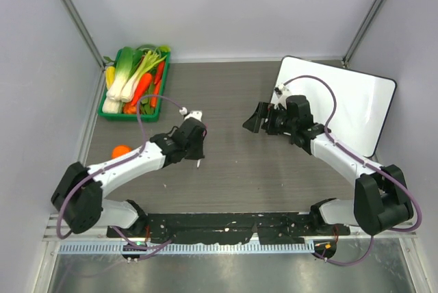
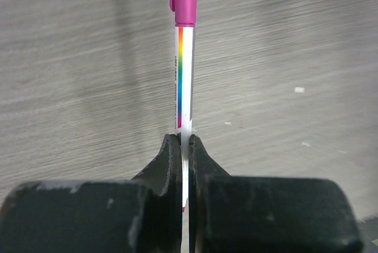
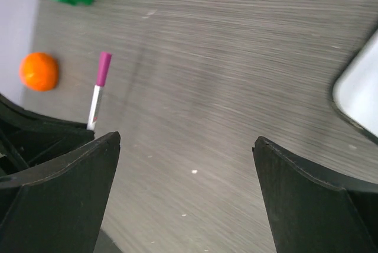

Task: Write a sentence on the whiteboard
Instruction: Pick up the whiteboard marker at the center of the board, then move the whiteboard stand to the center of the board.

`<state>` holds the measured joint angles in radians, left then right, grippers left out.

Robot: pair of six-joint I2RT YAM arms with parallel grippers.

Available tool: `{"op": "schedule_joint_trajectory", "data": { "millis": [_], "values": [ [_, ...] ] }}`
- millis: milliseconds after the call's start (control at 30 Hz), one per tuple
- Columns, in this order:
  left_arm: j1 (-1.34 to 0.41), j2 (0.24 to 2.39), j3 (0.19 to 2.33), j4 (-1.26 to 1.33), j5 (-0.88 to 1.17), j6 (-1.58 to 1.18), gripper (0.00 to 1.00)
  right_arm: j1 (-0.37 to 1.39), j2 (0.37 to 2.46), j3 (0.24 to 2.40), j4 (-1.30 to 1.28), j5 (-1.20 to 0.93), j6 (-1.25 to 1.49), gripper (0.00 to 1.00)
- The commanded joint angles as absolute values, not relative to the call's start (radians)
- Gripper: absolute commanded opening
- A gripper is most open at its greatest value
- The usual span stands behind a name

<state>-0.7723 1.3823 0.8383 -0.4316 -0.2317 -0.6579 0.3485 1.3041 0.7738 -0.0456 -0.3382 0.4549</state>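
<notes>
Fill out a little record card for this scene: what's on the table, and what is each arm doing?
left arm: jaws shut on the marker
marker: white barrel, rainbow stripe, pink cap on
right arm: jaws open, holding nothing, near the whiteboard
whiteboard: lying flat at the far right, no writing visible
green tray: far left corner, vegetables inside
orange: on the table, close to the left arm

White arms (image 1: 130, 163), black joints, purple cables (image 1: 139, 118)
</notes>
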Motion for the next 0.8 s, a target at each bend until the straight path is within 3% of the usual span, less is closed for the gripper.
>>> {"op": "schedule_joint_trajectory", "data": {
  "millis": [0,100,233,400,533,600,700,733,767],
  "values": [
    [-0.776,1.220,0.913,-0.384,-0.108,-0.528,0.00,0.370,1.270,0.753,0.186,-0.564,0.538,0.98],
    [-0.775,1.138,0.914,-0.332,-0.005,-0.496,0.00,0.379,1.278,0.710,0.388,-0.723,0.680,0.95],
    [-0.775,1.094,0.931,-0.279,0.119,-0.497,0.00,0.428,1.304,0.695,0.644,-0.840,0.800,0.83],
    [-0.775,1.095,0.950,-0.241,0.199,-0.523,0.00,0.515,1.347,0.704,0.735,-0.870,0.838,0.72],
    [-0.776,1.092,0.937,-0.206,0.232,-0.534,0.00,0.535,1.403,0.701,0.846,-0.884,0.922,0.55],
    [-0.776,1.086,0.931,-0.204,0.226,-0.534,0.00,0.535,1.428,0.703,0.876,-0.882,0.946,0.41],
    [-0.776,1.062,0.911,-0.190,0.230,-0.534,0.00,0.537,1.454,0.703,0.888,-0.877,0.959,0.33],
    [-0.776,1.055,0.907,-0.189,0.230,-0.537,0.00,0.537,1.459,0.703,0.891,-0.870,0.968,0.20],
    [-0.775,1.042,0.902,-0.189,0.232,-0.534,0.00,0.537,1.462,0.698,0.906,-0.862,0.972,0.13]
  ]
}}
